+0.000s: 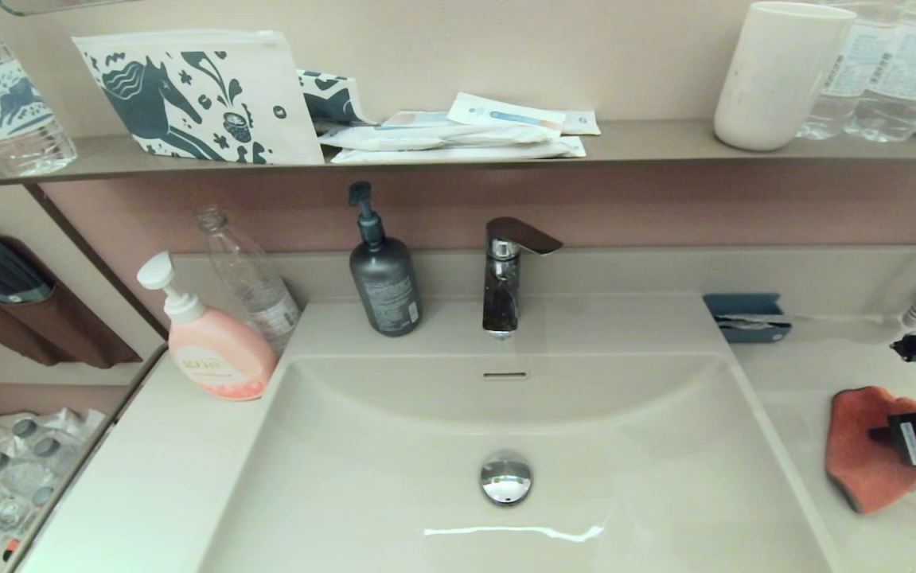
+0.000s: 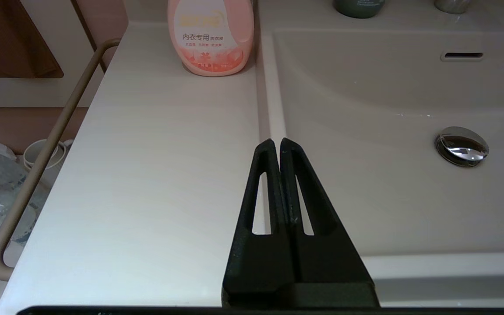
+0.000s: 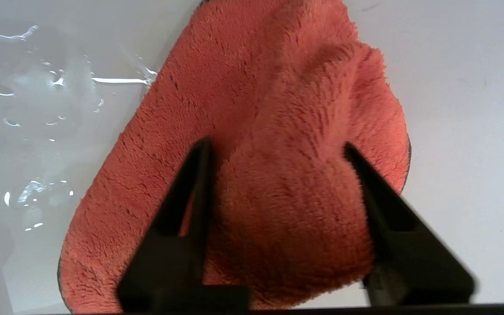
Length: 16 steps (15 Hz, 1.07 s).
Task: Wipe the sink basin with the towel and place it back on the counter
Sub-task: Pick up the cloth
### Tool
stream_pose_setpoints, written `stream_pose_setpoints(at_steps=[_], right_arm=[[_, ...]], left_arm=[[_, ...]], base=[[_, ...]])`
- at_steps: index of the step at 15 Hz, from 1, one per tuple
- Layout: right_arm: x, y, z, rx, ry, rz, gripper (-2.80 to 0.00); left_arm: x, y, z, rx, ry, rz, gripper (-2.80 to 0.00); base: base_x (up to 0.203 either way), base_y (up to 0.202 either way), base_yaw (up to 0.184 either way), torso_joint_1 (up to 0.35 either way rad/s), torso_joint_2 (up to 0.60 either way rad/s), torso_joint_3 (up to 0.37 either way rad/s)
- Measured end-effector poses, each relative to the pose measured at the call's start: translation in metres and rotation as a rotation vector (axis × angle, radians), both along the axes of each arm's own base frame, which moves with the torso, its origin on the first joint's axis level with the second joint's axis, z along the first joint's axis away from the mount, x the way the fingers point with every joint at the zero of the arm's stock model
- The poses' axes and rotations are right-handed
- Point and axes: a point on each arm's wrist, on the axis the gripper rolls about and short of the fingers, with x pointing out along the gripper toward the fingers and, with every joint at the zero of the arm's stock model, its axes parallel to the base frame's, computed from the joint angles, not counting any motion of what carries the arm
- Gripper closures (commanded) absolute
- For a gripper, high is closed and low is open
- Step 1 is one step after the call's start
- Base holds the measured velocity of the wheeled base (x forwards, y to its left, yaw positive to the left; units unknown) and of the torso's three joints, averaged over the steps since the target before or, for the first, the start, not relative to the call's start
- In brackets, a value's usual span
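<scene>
We can read one label only — the pink pump bottle (image 2: 210, 37) carries "内衣专用" in dark characters; its smaller print escapes us.

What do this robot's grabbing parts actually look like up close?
Each end effector is matte black plastic. The left end effector has two long tapering fingers, each with a narrow slot cut through it. The right end effector has similar wedge-shaped black fingers. In the head view, the right one carries a small white label and a thin black cable looping below it.
</scene>
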Motion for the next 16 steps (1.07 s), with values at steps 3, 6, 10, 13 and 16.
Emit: stream_pose_setpoints(at_steps=[3,6,10,13,16], right_arm=[[-0.004,-0.002,0.008,0.000,-0.030,-0.010,0.00],[-0.015,-0.003,0.035,0.006,-0.094,0.001,0.00],[-0.044,0.009,0.084,0.087,-0.103,0.016,0.00],[-0.067,0.028,0.121,0.206,-0.126,0.029,0.00],[-0.085,0.055,0.146,0.336,-0.126,0.056,0.00]], left_arm=[[0.000,0.000,0.000,0.000,0.000,0.000,0.00],[0.000,0.000,0.000,0.000,0.000,0.000,0.00],[0.000,0.000,0.000,0.001,0.000,0.000,0.00],[0.000,0.000,0.000,0.000,0.000,0.000,0.00],[0.000,0.000,0.000,0.000,0.000,0.000,0.00]], base=[[0.000,0.000,0.000,0.000,0.00,0.000],[0.000,0.000,0.000,0.000,0.00,0.000],[0.000,0.000,0.000,0.000,0.00,0.000],[0.000,0.000,0.000,0.000,0.00,0.000],[0.000,0.000,0.000,0.000,0.00,0.000]])
